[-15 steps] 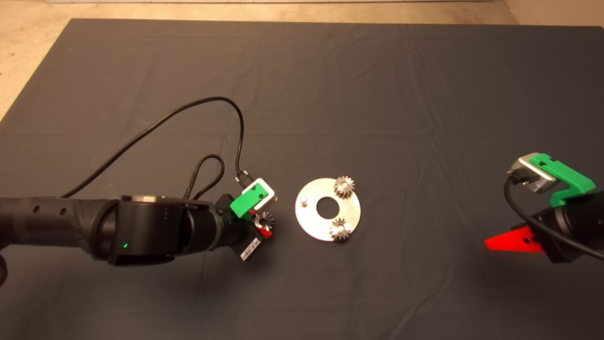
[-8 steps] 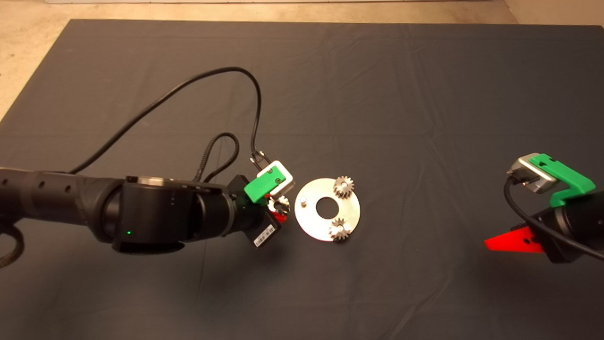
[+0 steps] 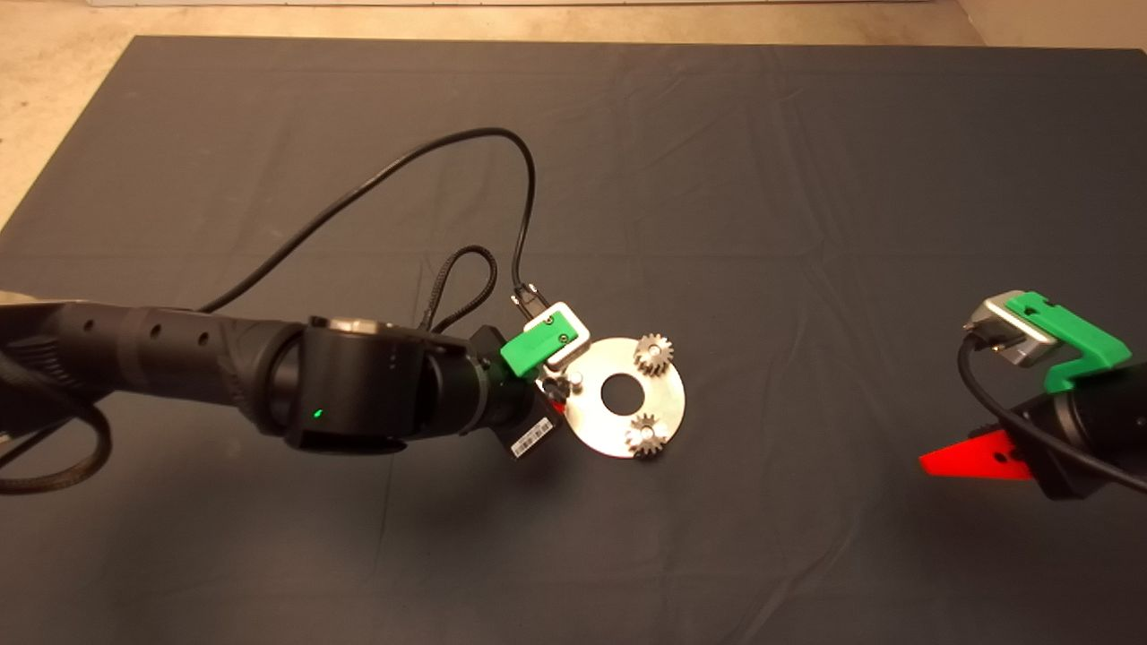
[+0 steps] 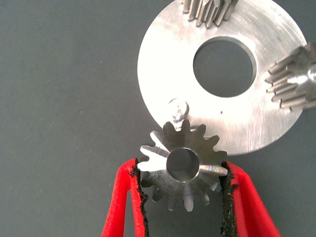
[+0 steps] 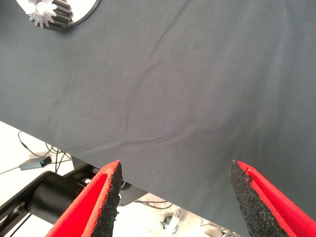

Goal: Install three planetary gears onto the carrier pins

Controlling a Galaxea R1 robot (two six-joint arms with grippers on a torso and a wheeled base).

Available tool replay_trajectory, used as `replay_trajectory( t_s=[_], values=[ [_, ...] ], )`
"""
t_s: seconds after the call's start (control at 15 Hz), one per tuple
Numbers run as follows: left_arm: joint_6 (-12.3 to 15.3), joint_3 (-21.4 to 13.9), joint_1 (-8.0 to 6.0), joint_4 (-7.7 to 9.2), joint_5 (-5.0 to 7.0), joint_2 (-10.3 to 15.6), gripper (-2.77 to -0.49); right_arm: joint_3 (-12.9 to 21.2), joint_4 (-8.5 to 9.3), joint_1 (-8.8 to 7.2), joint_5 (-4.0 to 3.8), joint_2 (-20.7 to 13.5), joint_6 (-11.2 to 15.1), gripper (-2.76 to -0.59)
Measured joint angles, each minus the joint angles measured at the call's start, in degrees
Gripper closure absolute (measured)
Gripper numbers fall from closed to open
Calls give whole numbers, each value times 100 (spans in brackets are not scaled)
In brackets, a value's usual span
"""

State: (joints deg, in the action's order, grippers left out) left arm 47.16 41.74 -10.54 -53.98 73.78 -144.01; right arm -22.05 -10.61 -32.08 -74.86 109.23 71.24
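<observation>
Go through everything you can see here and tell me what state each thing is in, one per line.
left gripper: shut on third gear, above the disc's edge
third gear: held, not yet on its pin
free pin: bare, upright
disc: flat on the mat
two other gears: seated on pins
right gripper: open, parked at the mat's right side

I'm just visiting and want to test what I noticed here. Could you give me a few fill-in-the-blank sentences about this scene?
1. The left gripper is shut on a ____.
2. On the disc, ____ gears already sit on pins.
3. The number of bare pins on the disc is ____.
4. The right gripper, waiting at the mat's edge, holds ____.

Missing words: gear; two; one; nothing
</observation>
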Motion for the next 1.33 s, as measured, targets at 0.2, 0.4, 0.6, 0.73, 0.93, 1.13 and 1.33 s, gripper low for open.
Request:
replay_trajectory(
  t_s=[0.2, 0.4, 0.6, 0.73, 0.93, 1.13, 1.33],
  values=[
    [-34, 79, 0, 38, -35, -95, -57, 0, 0, 0, -2, -2, 0, -160],
    [-34, 119, 2, 45, -23, -123, -57, 0, 16, 0, 56, -2, 0, -160],
    [-34, 205, 0, 45, -33, -178, -57, 0, 20, 1, 74, -5, 0, -160],
    [-36, 232, 2, 46, -60, -241, -57, 0, 22, 0, 77, -2, 0, -160],
    [-53, 312, 0, 47, -74, -252, -55, 0, 24, 0, 74, -2, 0, -160],
    [-53, 376, 0, 48, -200, -252, -55, 0, 24, 0, 77, -2, 0, -160],
    [-53, 406, 0, 46, -245, -254, -55, 0, 24, 0, 74, -2, 0, -160]
  ],
)
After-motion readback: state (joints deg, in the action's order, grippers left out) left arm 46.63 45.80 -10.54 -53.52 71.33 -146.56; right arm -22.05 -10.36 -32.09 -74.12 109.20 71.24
